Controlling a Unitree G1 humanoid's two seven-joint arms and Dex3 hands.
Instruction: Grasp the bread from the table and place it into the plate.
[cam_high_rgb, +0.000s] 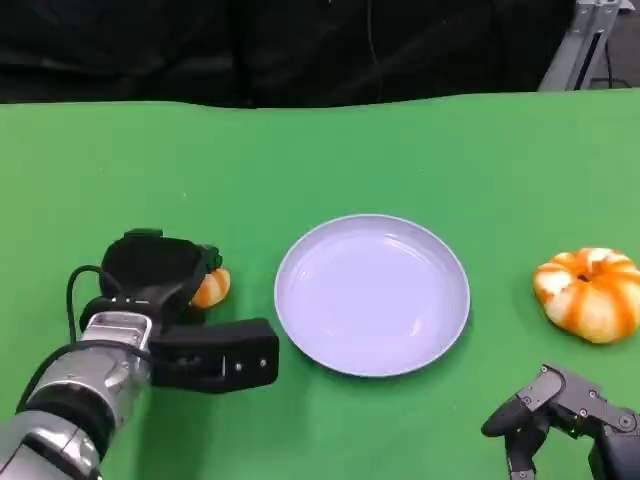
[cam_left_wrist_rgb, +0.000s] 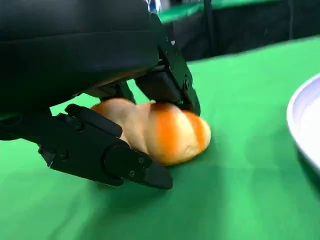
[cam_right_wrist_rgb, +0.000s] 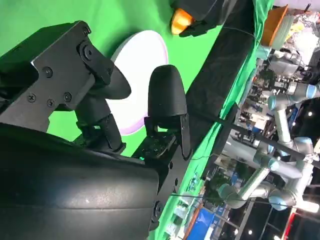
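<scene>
Bread (cam_left_wrist_rgb: 165, 132) under left hand (cam_high_rgb: 160, 290)

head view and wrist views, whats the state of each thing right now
bread under left hand: on the table, fingers closing around it, not lifted
other bread: on the table right of the plate, untouched
plate: upright, nothing in it
left hand: closing on the bread
right hand: holds nothing, fingers apart
</scene>
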